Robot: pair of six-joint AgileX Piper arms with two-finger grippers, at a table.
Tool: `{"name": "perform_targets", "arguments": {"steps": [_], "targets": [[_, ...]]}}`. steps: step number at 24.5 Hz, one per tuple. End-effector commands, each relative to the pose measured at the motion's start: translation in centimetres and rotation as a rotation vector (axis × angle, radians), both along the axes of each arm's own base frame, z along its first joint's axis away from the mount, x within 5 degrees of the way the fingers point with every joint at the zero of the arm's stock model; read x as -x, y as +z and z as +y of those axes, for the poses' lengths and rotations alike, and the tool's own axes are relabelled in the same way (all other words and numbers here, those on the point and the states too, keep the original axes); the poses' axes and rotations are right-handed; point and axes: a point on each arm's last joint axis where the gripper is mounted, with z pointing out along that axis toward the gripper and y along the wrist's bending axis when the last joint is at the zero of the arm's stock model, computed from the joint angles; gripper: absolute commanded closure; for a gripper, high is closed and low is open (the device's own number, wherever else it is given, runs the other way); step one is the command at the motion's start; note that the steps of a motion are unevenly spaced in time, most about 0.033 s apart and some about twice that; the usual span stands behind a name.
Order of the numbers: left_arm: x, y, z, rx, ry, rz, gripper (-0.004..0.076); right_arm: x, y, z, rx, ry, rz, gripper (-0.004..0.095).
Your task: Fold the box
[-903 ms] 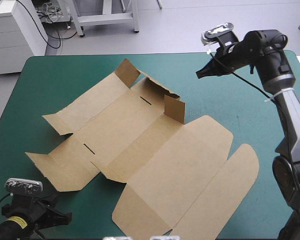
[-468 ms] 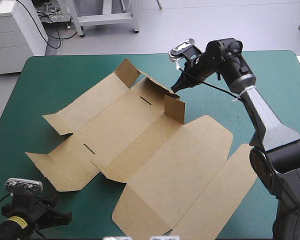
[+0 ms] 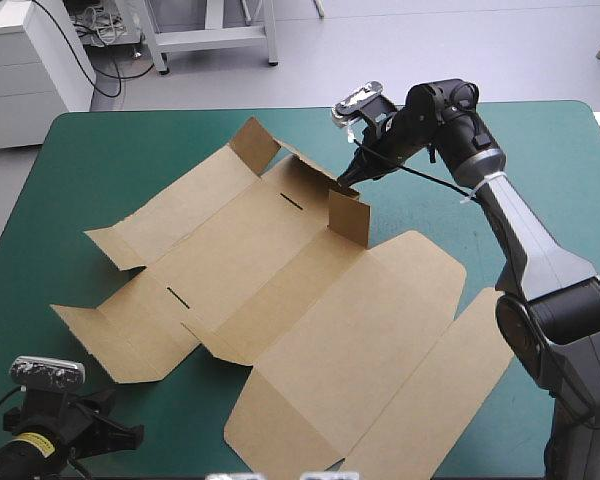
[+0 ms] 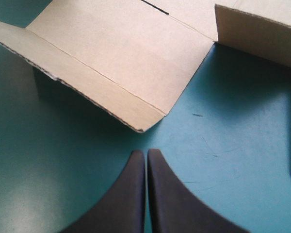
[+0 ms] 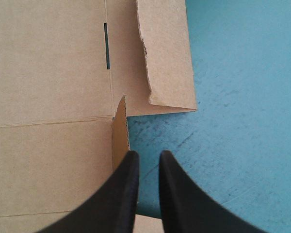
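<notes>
The brown box [image 3: 280, 290] lies as a cut sheet across the teal-green table, mostly flat. At its far edge a small flap [image 3: 348, 217] stands upright. My right gripper [image 3: 342, 184] hovers at that flap's far corner, pointing down at it. In the right wrist view the gripper [image 5: 144, 154] is slightly open. The upright flap's edge [image 5: 120, 133] is just beside one finger, not between the two. My left gripper [image 3: 130, 434] rests at the near left corner, off the board. Seen from the left wrist, it [image 4: 146, 153] is shut, with a slightly raised side flap [image 4: 111, 73] ahead.
The wide lid panel and its rounded tongue [image 3: 450, 390] reach toward the table's front edge. A second flap [image 3: 255, 143] stands up at the box's far corner. Bare teal-green cover [image 3: 540, 200] lies to the right of the box, under the right arm.
The right arm swung in from the far right of the table to the box's far edge, and its tip now sits at the upright flap. The left arm and the box have not moved.
</notes>
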Motion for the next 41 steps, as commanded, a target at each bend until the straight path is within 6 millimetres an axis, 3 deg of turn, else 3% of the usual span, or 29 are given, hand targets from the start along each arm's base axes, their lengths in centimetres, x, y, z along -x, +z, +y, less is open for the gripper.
{"name": "perform_targets", "arguments": {"steps": [1,4,6,18,25,30,32,36,41], "targets": [[-0.5,1.0,-0.1,0.026,0.009,-0.058,0.0731,1.3,3.6,-0.2,-0.074,0.008,-0.105,0.0534],[-0.5,1.0,-0.1,0.026,0.009,-0.058,0.0731,1.3,3.6,-0.2,-0.076,0.009,-0.104,0.0403],[-0.5,1.0,-0.1,0.026,0.009,-0.058,0.0731,1.3,3.6,-0.2,-0.075,0.009,-0.105,0.0368],[-0.5,1.0,-0.1,0.026,0.009,-0.058,0.0731,1.0,3.1,-0.2,-0.086,-0.038,-0.08,0.037],[-0.5,1.0,-0.1,0.026,0.009,-0.058,0.0731,-0.2,0.4,0.8,-0.057,-0.039,-0.017,0.037],[-0.5,1.0,-0.1,0.024,0.01,-0.058,0.0731,0.2,0.1,1.8,-0.022,-0.054,-0.016,0.037],[-0.5,1.0,-0.1,0.024,0.01,-0.058,0.0731,0.4,-0.9,2.0,-0.011,-0.047,0.017,0.037],[-0.5,1.0,-0.1,0.024,0.01,-0.058,0.0731,0.6,-4.9,1.9,0.061,-0.032,0.129,0.037],[-0.5,1.0,-0.1,0.024,0.01,-0.058,0.0731,0.1,-5.9,2.2,0.066,-0.015,0.132,0.037]]}}
